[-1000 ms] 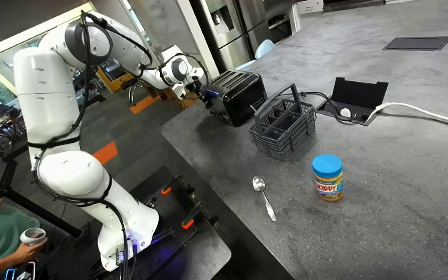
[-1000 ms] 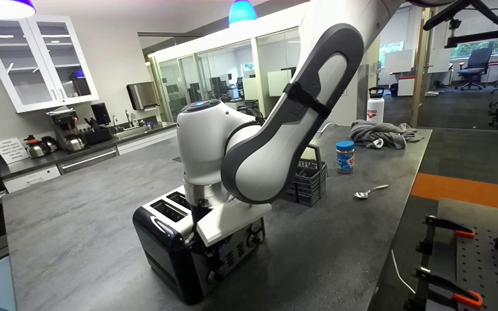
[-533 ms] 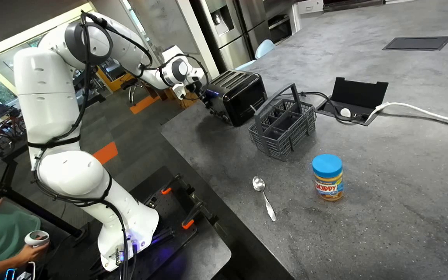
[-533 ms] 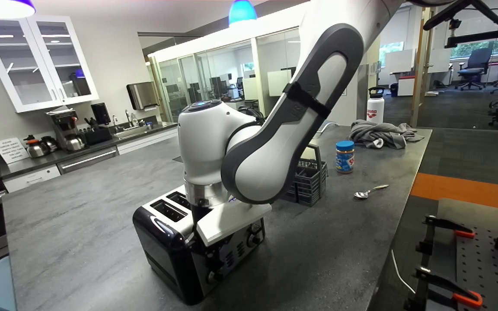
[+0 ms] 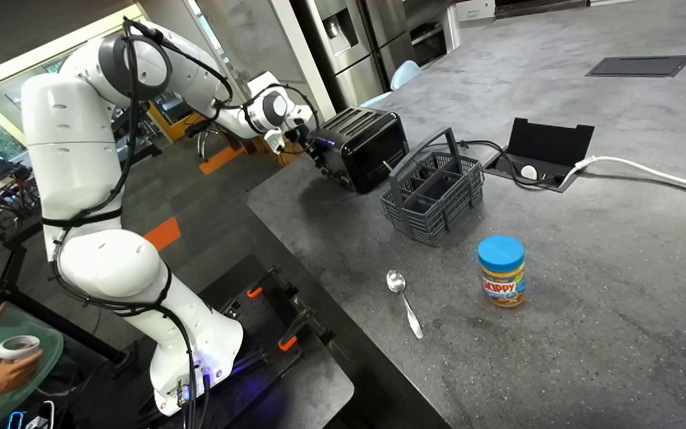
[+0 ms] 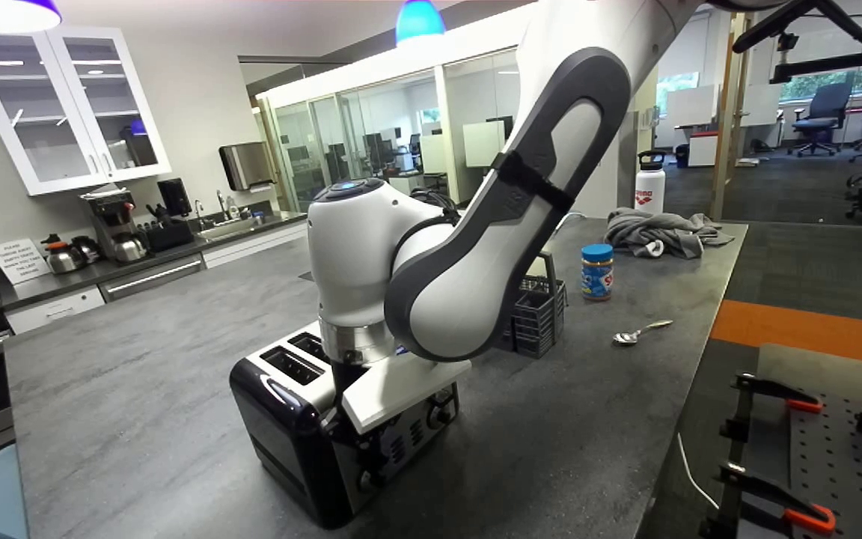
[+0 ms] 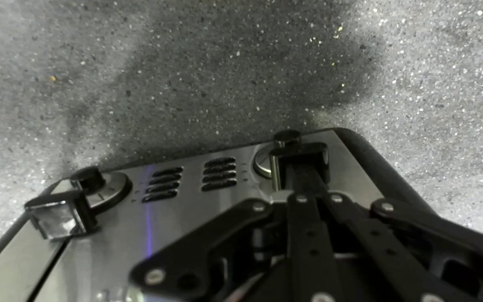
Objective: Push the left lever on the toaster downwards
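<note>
Black jointed pincer (image 7: 306,178): fingers together, tips at glossy black left lever (image 7: 299,148), contact I cannot confirm. Boxy black slotted toaster (image 5: 373,152) just beside, near a corner of the grey speckled bench (image 5: 605,286).

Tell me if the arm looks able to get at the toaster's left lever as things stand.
Probably yes: in the wrist view the shut jaws reach over the lever, nothing seen between; the caddy stands beyond the other end of the toaster. Actual contact I cannot make out.
</note>
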Available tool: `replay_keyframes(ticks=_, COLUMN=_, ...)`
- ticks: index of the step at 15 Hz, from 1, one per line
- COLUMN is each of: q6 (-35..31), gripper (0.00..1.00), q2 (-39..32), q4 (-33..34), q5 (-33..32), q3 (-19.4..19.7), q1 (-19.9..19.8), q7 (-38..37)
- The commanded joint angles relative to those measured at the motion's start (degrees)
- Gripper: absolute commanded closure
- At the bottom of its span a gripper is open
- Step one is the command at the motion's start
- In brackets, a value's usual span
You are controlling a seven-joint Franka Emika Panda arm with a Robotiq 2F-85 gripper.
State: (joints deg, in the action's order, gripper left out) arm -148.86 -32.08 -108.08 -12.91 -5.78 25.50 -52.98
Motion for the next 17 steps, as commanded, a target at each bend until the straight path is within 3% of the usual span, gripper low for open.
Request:
replay_keyframes(ticks=1, q6=-2.07, gripper=1.00, q2=2.86, q4=-2.77, q5=-3.68, q3=4.67, q1=4.79, q7=-3.39)
replay_keyframes(ticks=5, q6=-1.81, gripper=1.00, q2=12.32, q4=-9.12, q5=-8.97, q3=6.42, q1=8.95, q7=-9.26)
replay_keyframes(ticks=9, q6=1.13, gripper=1.00, q2=22.90, q4=-14.23, q5=-18.25, q3=6.64, q1=11.33, q7=-20.86)
replay_keyframes(ticks=12, q6=6.14, gripper=1.00, q2=30.37, q4=-17.57, q5=-24.50, q3=2.76, q1=9.08, q7=-27.58)
replay_keyframes(ticks=17, q6=12.87, gripper=1.00, q2=37.98, q4=-20.86, q5=-24.13, q3=-6.43, q1=2.51, q7=-28.96)
